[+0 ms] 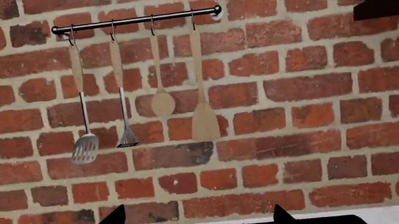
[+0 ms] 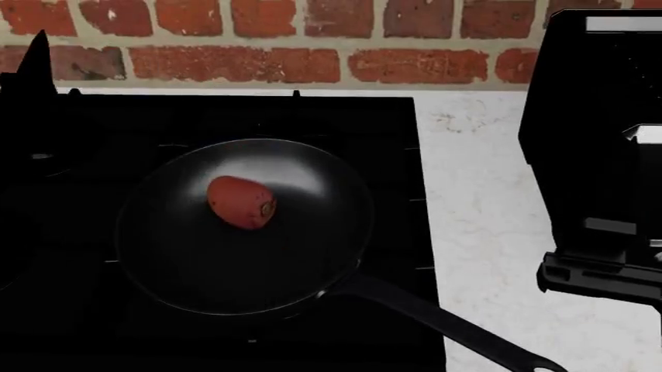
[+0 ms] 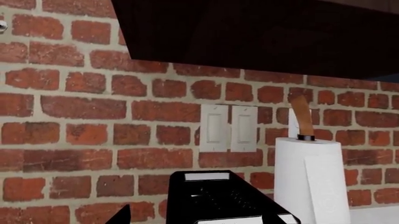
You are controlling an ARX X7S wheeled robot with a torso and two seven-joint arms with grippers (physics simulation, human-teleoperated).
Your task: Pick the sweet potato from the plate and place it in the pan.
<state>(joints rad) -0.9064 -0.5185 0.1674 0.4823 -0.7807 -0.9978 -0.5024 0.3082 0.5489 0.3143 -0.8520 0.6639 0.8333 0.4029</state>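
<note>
Both hands are seen only as dark fingertip points at the edge of their own wrist views: the left hand (image 1: 196,218) by two black tips set well apart, the right hand (image 3: 199,215) likewise by two spread tips, so each is read as released and grasping nothing. Whether either hand shows in the head view cannot be told; only black arm parts appear at its edges.

Ahead of the left hand a rough red brick wall (image 1: 299,88) is faced, on which a thin black rail (image 1: 134,19) carries four hanging tools: a slotted metal turner (image 1: 84,148), a small metal spatula (image 1: 127,140), a wooden spoon (image 1: 162,102) and a flat wooden spatula (image 1: 205,122).

Ahead of the right hand a glossy black toaster (image 3: 218,196) is seen, with a white paper towel roll (image 3: 311,182) on a wooden post beside it and two pale wall switches (image 3: 229,127) beyond.

The sweet potato (image 2: 242,202), a reddish-orange oval lump with a darker stubby end, lies inside the round black non-stick pan (image 2: 197,263), touched by neither hand. The pan rests on a black stove (image 2: 383,124), its long straight handle reaching over the speckled white table (image 2: 486,201).
</note>
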